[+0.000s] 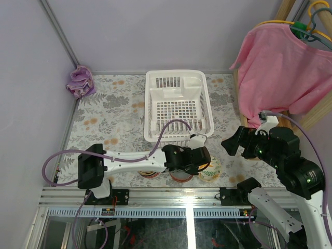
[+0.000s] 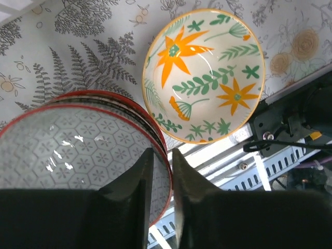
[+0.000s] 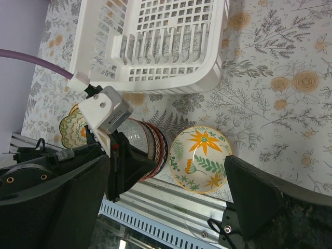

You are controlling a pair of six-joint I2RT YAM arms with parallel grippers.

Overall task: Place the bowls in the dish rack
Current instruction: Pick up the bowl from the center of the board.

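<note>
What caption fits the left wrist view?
Left gripper pinching the rim of a stacked red-rimmed bowl beside an orange-flower bowl.

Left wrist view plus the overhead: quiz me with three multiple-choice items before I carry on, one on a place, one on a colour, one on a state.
1. Where is the orange-flower bowl?
A. in the dish rack
B. on the table beside the stack of bowls
C. between the right fingers

2. What colour is the rim of the top bowl of the stack?
A. red
B. blue
C. green

3. What are the left fingers doing?
A. spread wide over the rack
B. gripping the pink shirt
C. closed on the top bowl's rim

Answers: 1 B, it sits on the patterned cloth right next to the stack. 2 A, a red edge rings the grey hexagon pattern. 3 C, the rim passes between the two nearly closed fingers.
</note>
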